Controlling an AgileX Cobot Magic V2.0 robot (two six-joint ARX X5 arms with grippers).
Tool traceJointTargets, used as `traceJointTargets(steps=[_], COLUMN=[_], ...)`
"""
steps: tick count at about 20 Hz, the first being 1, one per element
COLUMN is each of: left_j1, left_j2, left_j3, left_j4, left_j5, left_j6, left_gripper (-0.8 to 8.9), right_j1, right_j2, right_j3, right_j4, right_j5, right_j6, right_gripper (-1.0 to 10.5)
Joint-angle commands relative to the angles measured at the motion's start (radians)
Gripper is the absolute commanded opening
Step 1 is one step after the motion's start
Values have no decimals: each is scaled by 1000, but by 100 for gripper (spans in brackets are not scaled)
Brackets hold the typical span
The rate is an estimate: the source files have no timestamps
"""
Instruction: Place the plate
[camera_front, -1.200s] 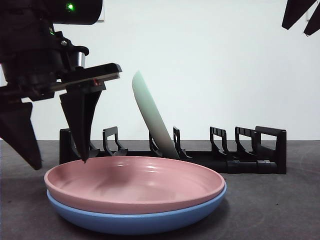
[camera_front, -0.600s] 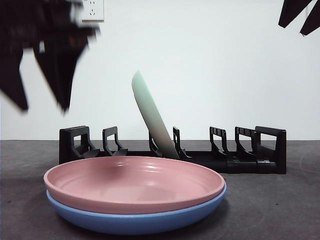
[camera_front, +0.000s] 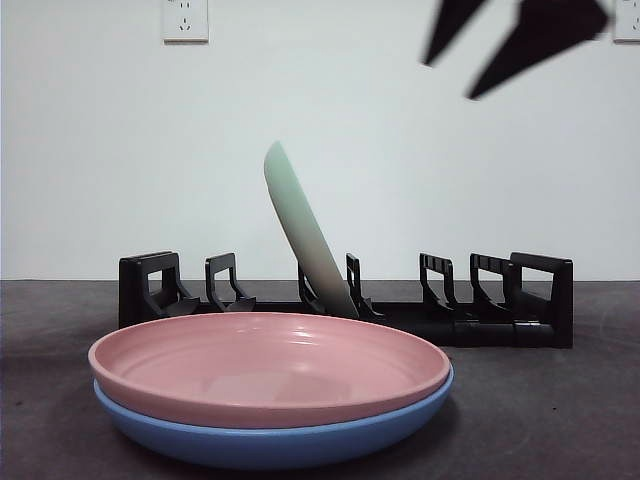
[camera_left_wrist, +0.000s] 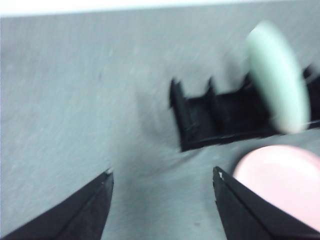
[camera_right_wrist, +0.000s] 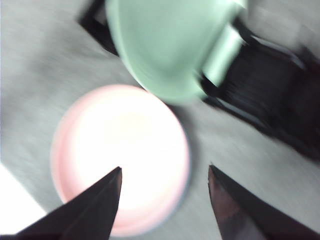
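A pink plate (camera_front: 268, 366) lies stacked on a blue plate (camera_front: 270, 435) at the front of the table. Behind them a pale green plate (camera_front: 303, 237) stands tilted in a slot of the black rack (camera_front: 500, 305). My right gripper (camera_front: 470, 60) hangs open high at the upper right, above the rack, with nothing in it. Its wrist view shows the pink plate (camera_right_wrist: 120, 155) and the green plate (camera_right_wrist: 170, 45) below its open jaws (camera_right_wrist: 165, 172). My left gripper (camera_left_wrist: 162, 177) is open and empty, off the rack's end (camera_left_wrist: 210, 120), and out of the front view.
A wall socket (camera_front: 185, 18) sits on the white wall behind. Several free slots of the rack (camera_front: 180, 290) stand on both sides of the green plate. Dark tabletop (camera_front: 560, 410) stretches to the right of the stacked plates.
The left arm has lifted away from the pink plate's left rim and left the front view. The right gripper has swung in from the top right corner toward the middle.
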Motion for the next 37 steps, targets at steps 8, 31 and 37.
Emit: traceJointTargets(steps=[8, 31, 37], left_j1=[16, 16, 16], left_j2=[-60, -60, -60], left_j3=[17, 17, 17], left_j4=[-94, -84, -70], left_j5=[49, 49, 49], left_j6=[15, 42, 42], left_gripper=[313, 313, 313], right_j1=[85, 106, 103], right_j2=[435, 666, 627], right_j3=[495, 602, 607], right_j4=[-6, 100, 85], right_j5=[-60, -87, -213], right_j6=[103, 172, 187], right_gripper=[265, 14, 14])
